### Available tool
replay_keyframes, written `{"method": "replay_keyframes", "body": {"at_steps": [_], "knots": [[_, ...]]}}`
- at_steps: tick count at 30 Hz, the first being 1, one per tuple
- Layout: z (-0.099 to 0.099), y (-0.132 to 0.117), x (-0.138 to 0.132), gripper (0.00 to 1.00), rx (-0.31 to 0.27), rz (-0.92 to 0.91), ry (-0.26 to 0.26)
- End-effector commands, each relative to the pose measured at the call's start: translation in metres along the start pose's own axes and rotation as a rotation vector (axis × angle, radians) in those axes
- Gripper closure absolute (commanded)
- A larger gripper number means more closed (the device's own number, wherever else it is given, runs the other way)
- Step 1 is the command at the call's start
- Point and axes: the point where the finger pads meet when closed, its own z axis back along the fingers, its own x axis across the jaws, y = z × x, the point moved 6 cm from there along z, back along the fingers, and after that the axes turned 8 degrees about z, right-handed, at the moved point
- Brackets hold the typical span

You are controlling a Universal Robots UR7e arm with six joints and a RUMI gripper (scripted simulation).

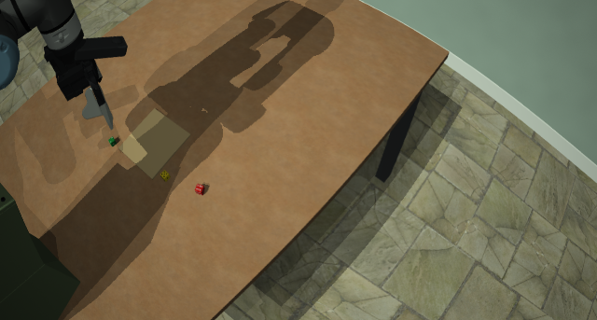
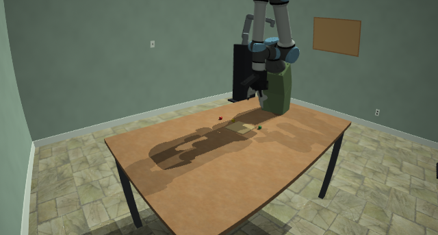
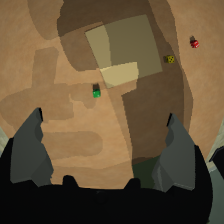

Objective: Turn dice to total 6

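A green die (image 1: 112, 142) (image 2: 259, 127) (image 3: 96, 93) lies on the table just outside one side of the square beige mat (image 1: 163, 140) (image 2: 236, 127) (image 3: 131, 45). A yellow die (image 1: 164, 175) (image 2: 233, 120) (image 3: 170, 59) lies off the mat, close to its opposite edge. A red die (image 1: 200, 188) (image 2: 220, 118) (image 3: 194, 44) lies farther out beyond the yellow one. Pips show, but the top numbers are too small to read surely. My gripper (image 1: 99, 120) (image 2: 256, 101) (image 3: 105, 111) is open and empty, above the table on the green die's side of the mat.
The arm's green base (image 1: 28, 264) (image 2: 276, 94) stands at one end of the brown table (image 1: 280, 180) (image 2: 219, 194). Dark arm shadows cross the table, much of the mat and the yellow die. A table edge (image 1: 298, 235) runs beyond the red die.
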Motion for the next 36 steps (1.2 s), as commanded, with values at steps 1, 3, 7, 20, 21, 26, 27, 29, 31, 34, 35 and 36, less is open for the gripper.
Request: {"method": "replay_keyframes", "body": {"at_steps": [1, 3, 7, 20, 21, 26, 27, 29, 31, 34, 35, 36], "knots": [[-0.003, 0.010, 0.019, 0.00, -0.007, -0.174, 0.002], [-0.004, 0.013, 0.026, 0.00, -0.008, -0.233, 0.002], [-0.005, 0.016, 0.037, 0.00, -0.009, -0.313, 0.001], [-0.008, 0.028, 0.082, 0.00, -0.010, -0.667, 0.001], [-0.008, 0.030, 0.089, 0.00, -0.009, -0.723, 0.002], [-0.008, 0.032, 0.105, 0.00, -0.007, -0.847, 0.004], [-0.008, 0.033, 0.106, 0.00, -0.007, -0.861, 0.004], [-0.008, 0.034, 0.114, 0.00, -0.006, -0.918, 0.005], [-0.008, 0.035, 0.121, 0.00, -0.005, -0.972, 0.007], [-0.008, 0.036, 0.132, 0.00, -0.002, -1.063, 0.009], [-0.008, 0.036, 0.137, 0.00, -0.001, -1.097, 0.010], [-0.008, 0.036, 0.137, 0.00, -0.001, -1.101, 0.010]]}}
